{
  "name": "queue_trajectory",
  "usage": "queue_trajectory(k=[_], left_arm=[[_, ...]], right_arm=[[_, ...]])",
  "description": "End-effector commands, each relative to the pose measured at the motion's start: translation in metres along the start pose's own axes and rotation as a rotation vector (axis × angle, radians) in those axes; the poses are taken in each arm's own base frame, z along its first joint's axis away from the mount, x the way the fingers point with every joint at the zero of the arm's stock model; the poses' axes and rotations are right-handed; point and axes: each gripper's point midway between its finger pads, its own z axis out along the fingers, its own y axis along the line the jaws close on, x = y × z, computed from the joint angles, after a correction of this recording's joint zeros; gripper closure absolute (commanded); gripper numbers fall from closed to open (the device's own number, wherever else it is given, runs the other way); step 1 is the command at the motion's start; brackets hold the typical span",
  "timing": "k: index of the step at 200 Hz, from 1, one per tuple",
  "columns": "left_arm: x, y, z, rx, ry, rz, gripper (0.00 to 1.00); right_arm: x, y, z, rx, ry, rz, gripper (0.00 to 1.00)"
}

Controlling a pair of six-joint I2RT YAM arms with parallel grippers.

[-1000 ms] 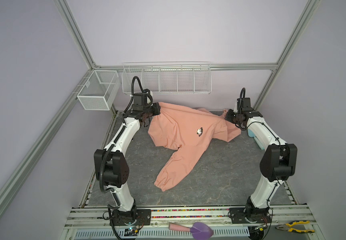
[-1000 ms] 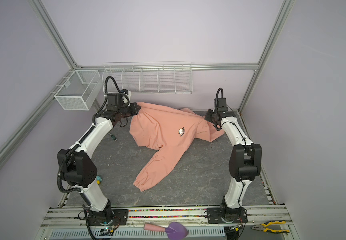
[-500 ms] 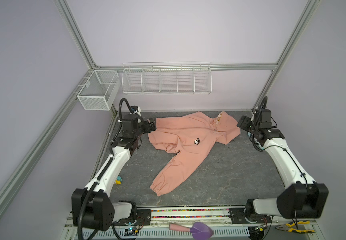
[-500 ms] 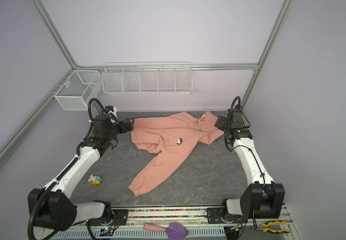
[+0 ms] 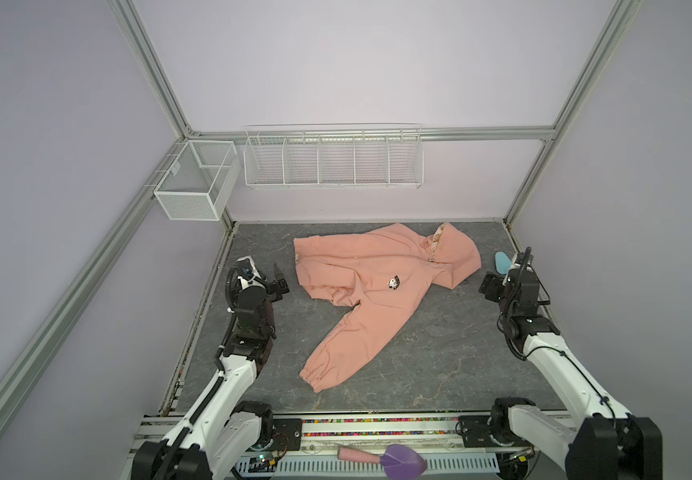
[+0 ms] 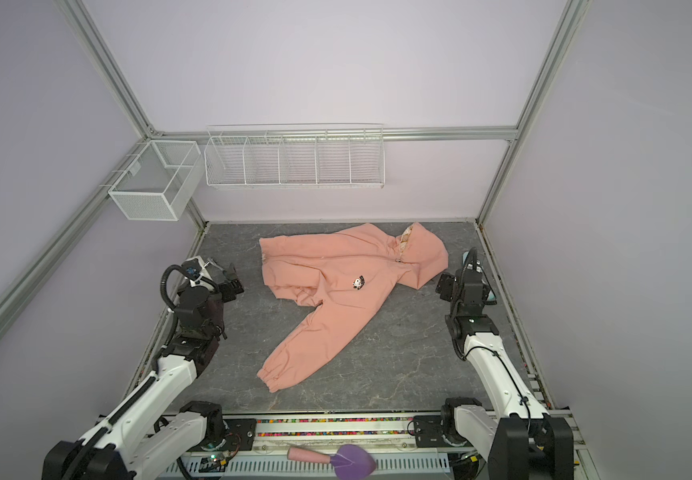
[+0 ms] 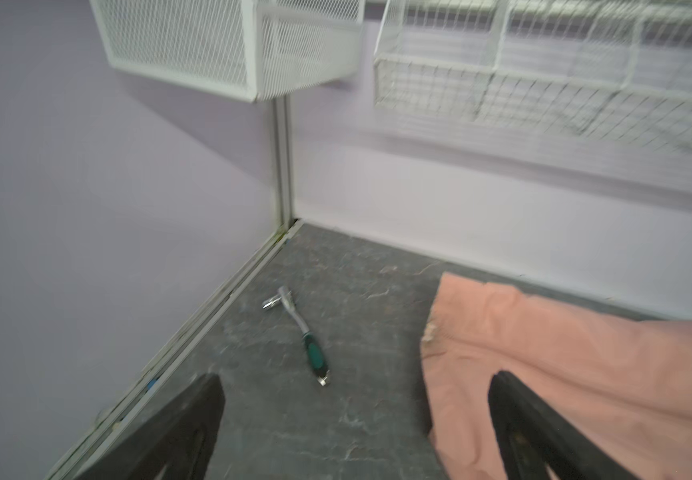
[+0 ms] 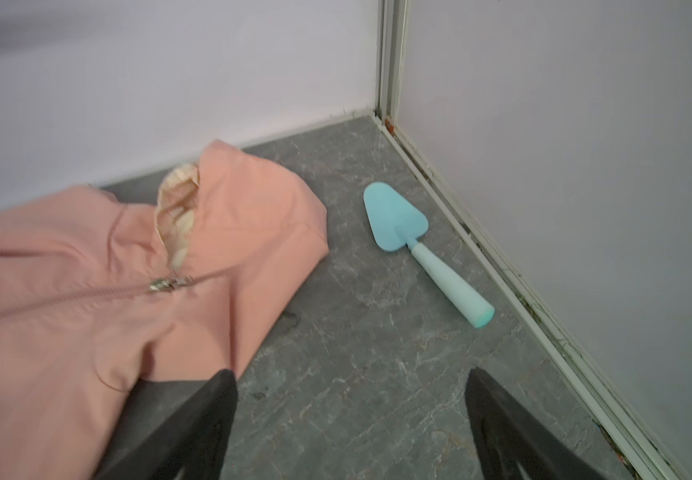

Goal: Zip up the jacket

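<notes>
The salmon-pink jacket lies flat on the grey table near the back, hood to the right and one sleeve stretched toward the front. Its small chest badge faces up. The zipper pull sits at the neck, just below the cream-lined hood opening. My left gripper hovers open just left of the jacket's hem, holding nothing. Open and empty too, my right gripper hangs just right of the hood.
A ratchet wrench with a green handle lies near the left wall. A light blue spatula lies by the right wall. Two white wire baskets hang on the back corner. A purple scoop rests on the front rail.
Both grippers opened and let go of the jacket, then drew back and outward. The jacket, held up at hem and hood, dropped and now lies flat.
</notes>
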Motion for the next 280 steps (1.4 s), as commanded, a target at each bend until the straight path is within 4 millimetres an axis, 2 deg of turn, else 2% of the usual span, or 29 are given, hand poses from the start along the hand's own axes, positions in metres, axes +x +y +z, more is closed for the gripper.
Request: queue_trajectory(k=[1, 23, 33, 43, 62, 79, 90, 102, 120, 280], left_arm=[[0.022, 0.024, 0.014, -0.149, -0.015, 0.058, 0.00], [0.041, 0.022, 0.030, -0.165, -0.039, 0.071, 0.00], [0.046, 0.014, 0.038, -0.130, -0.066, 0.075, 0.00], [0.060, 0.008, 0.044, -0.098, -0.058, 0.095, 0.01], [0.074, 0.007, 0.047, -0.069, -0.018, 0.085, 0.01], [0.073, 0.007, 0.049, -0.069, -0.035, 0.088, 0.01], [0.071, 0.005, 0.053, -0.071, -0.049, 0.097, 0.01], [0.074, 0.005, 0.058, -0.083, 0.003, 0.097, 0.01], [0.076, 0.014, 0.068, -0.064, 0.039, 0.054, 0.01], [0.077, 0.014, 0.068, -0.060, 0.043, 0.052, 0.01]], right_arm=[[0.005, 0.001, 0.017, 0.042, -0.103, -0.087, 0.12], [0.028, 0.007, 0.036, 0.040, -0.138, -0.110, 0.12], [0.024, 0.012, 0.039, 0.050, -0.176, -0.130, 0.11], [0.030, 0.024, 0.046, -0.010, -0.166, -0.148, 0.11], [0.036, 0.035, 0.047, -0.051, -0.212, -0.186, 0.11], [0.048, 0.041, 0.050, -0.143, -0.188, -0.180, 0.12], [0.045, 0.049, 0.052, -0.149, -0.249, -0.213, 0.12], [0.050, 0.045, 0.056, -0.149, -0.134, -0.187, 0.12], [0.047, 0.040, 0.061, -0.152, -0.159, -0.164, 0.11], [0.049, 0.041, 0.063, -0.166, -0.124, -0.156, 0.11]])
